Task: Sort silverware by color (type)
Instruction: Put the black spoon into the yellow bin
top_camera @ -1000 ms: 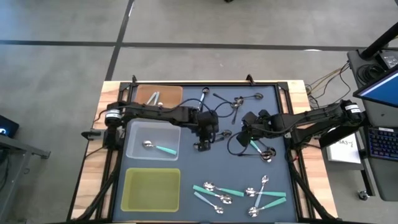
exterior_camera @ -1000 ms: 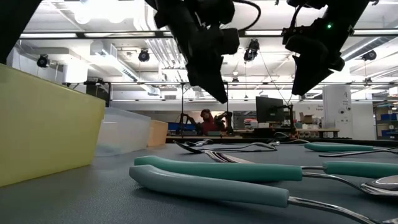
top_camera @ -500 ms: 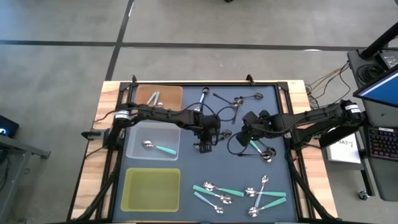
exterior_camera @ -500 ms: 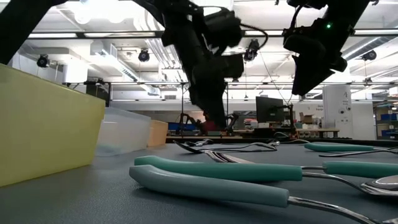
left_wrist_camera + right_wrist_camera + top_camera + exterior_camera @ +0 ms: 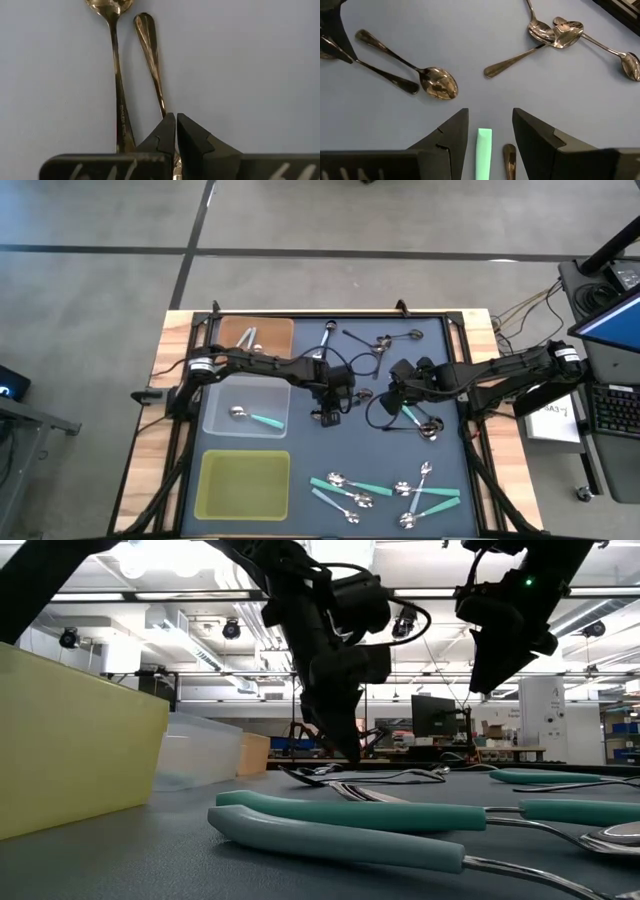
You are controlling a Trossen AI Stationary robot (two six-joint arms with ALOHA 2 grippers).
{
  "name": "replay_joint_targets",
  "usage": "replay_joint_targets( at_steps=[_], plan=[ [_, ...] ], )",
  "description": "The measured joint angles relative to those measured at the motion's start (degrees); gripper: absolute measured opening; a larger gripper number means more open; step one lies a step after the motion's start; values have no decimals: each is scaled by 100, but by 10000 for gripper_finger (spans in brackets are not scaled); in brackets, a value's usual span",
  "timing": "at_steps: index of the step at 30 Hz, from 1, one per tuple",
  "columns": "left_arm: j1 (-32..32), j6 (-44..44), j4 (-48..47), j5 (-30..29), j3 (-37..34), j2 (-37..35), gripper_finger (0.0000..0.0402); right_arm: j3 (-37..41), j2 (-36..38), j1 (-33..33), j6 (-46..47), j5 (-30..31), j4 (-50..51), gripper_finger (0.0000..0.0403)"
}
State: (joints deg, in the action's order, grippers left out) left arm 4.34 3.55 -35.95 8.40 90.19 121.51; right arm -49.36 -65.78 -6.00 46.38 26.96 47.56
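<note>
An all-metal spoon [image 5: 150,55] lies on the dark mat beside a second one [image 5: 117,75], handles side by side. My left gripper [image 5: 176,122] is down at the mat's middle [image 5: 328,412], shut on nothing, just over the first spoon. My right gripper [image 5: 490,117] hovers open just to its right [image 5: 392,402], raised above the mat [image 5: 490,680], its fingers on either side of a teal handle [image 5: 484,145] without touching it. The clear tray [image 5: 215,420] holds one teal-handled spoon [image 5: 255,418]. My left gripper holds nothing; its two shut fingers are just above the all-metal spoon. The fingers come from above, pointing down, and lie in line with the handle. The spoon lies flat on the mat, its handle tip [image 5: 142,21] pointing away from the fingers.
An orange tray [image 5: 275,330] sits at the far left and a yellow-green tray [image 5: 245,483] at the near left. Several metal spoons [image 5: 375,340] lie at the far middle, and teal-handled spoons [image 5: 390,485] at the near right. Bare mat lies between them.
My left gripper has come down from well above the mat until its fingertips are just above the spoons in the middle. My right gripper has stayed where it was.
</note>
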Motion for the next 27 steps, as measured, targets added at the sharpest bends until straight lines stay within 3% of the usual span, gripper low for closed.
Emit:
replay_joint_targets(
  at_steps=[27],
  plan=[
    [7, -321, 128, -279, 2, -46, 0, 0, 0, 0, 10, 1, -36, 146]
  ],
)
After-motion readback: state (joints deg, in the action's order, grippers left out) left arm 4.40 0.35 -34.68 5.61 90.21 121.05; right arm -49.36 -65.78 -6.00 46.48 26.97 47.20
